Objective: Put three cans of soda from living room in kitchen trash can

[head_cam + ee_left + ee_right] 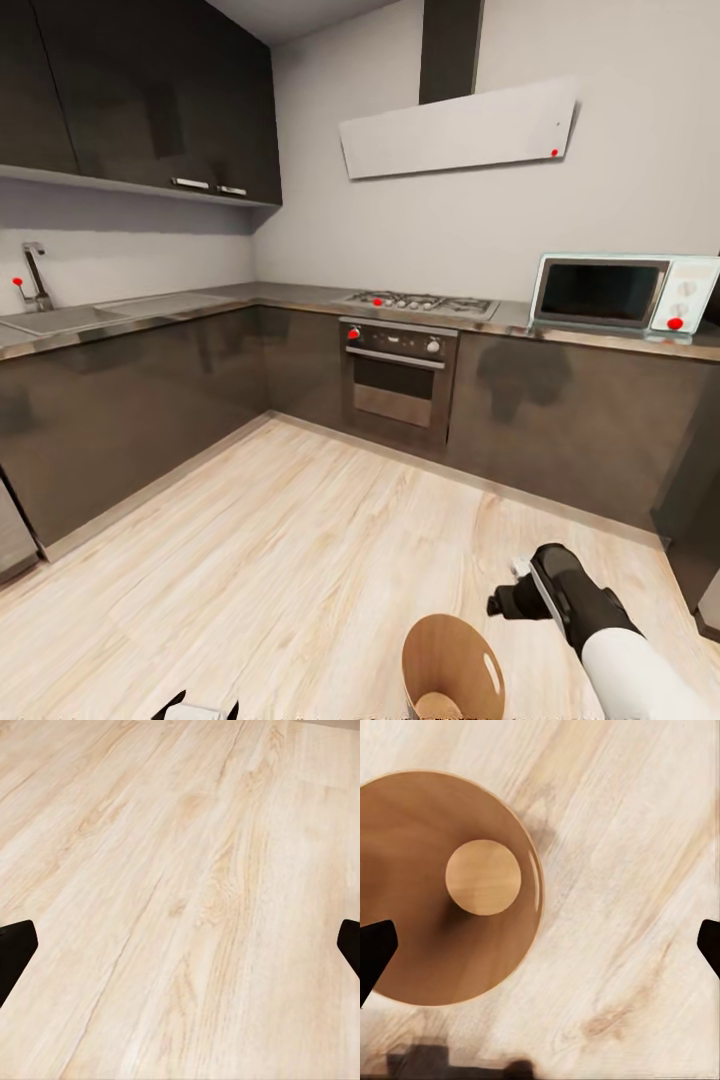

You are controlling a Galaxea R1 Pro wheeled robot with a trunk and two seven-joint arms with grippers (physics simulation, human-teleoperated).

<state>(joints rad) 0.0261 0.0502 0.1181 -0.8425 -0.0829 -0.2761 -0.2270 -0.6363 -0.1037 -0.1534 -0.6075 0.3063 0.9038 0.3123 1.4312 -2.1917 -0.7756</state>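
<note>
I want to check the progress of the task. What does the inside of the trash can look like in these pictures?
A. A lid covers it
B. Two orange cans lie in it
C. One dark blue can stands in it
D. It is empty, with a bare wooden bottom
D: the right wrist view looks straight down into the trash can, and its bare tan bottom holds no can.

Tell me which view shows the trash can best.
Right wrist view: it looks straight down into the trash can, showing the round rim and bare bottom. Head view catches it cut off by the frame edge. Left wrist view shows floor.
</note>
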